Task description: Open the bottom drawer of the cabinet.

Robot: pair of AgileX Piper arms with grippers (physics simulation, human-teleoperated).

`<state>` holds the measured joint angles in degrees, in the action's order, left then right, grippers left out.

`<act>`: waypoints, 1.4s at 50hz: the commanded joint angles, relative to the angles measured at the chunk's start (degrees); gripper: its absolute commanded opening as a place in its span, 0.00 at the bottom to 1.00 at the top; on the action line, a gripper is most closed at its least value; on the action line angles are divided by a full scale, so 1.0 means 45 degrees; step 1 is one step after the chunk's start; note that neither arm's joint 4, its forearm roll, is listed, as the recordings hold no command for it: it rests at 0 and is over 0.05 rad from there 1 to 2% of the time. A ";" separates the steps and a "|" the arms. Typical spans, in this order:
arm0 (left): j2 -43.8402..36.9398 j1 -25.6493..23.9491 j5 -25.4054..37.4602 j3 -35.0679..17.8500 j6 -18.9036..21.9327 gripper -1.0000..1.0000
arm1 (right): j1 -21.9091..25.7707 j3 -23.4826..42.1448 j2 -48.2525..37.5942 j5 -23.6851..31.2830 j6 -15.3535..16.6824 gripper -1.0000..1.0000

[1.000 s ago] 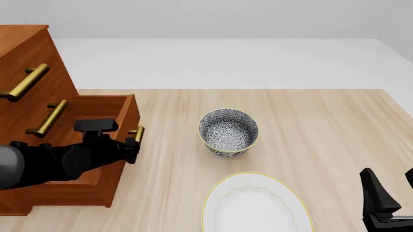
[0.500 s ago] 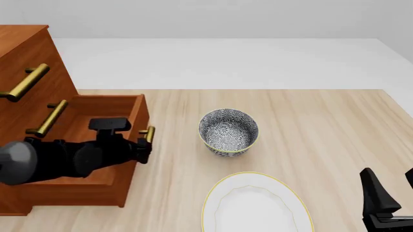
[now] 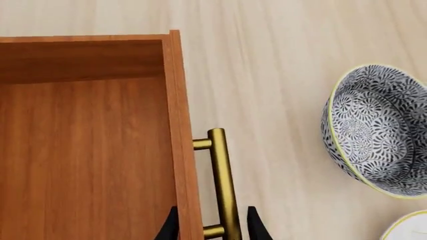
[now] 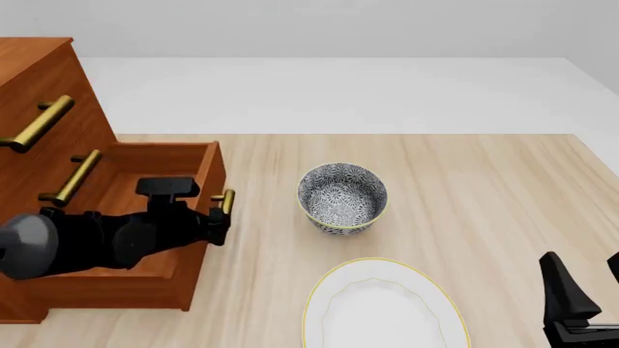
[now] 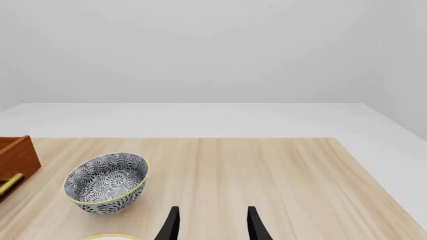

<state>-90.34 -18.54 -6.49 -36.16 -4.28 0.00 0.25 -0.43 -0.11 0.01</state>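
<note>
The bottom drawer (image 4: pixel 145 217) stands well out of the cabinet (image 4: pixel 39 109) at the tabletop's (image 4: pixel 464 188) left end, its bare wooden floor open to the front camera while the two upper drawers sit flush above it. The left hand (image 4: pixel 220 217) reaches across the drawer to its brass handle (image 3: pixel 223 185); in the left wrist view the two black fingers (image 3: pixel 255 227) straddle the bar near one end, spread wide with the drawer's front edge also between them, so the hand reads as hooking the drawer open, not grasping the handle, though actual contact is hard to confirm. The opening looks largely done: what may remain is a little more pull, then drawing the arm clear. The right hand (image 5: pixel 210 225) idles low at the near right, fingers spread and holding nothing, facing a patterned bowl (image 4: pixel 341 196) well apart from the drawer front.
</note>
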 commanded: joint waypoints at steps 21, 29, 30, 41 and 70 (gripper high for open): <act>-0.0473 -0.0717 0.0834 0.0646 -0.1506 1.00 | -0.0002 0.0000 0.0000 0.0000 0.0000 1.00; 0.0044 -0.0527 0.1356 0.0270 -0.1203 1.00 | 0.0000 0.0000 0.0003 -0.0001 -0.0003 1.00; 0.0136 -0.0486 0.1430 0.0225 -0.1141 1.00 | -0.0001 0.0000 0.0000 0.0000 0.0001 1.00; 0.1332 0.0095 0.2469 -0.0537 -0.0740 1.00 | 0.0000 0.0000 0.0001 0.0000 0.0000 1.00; 0.4589 0.0962 0.4078 -0.1428 -0.0060 1.00 | -0.0003 0.0000 -0.0001 0.0000 -0.0001 1.00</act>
<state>-76.40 -15.43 9.93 -42.55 -5.19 0.00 0.25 -0.42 -0.11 0.01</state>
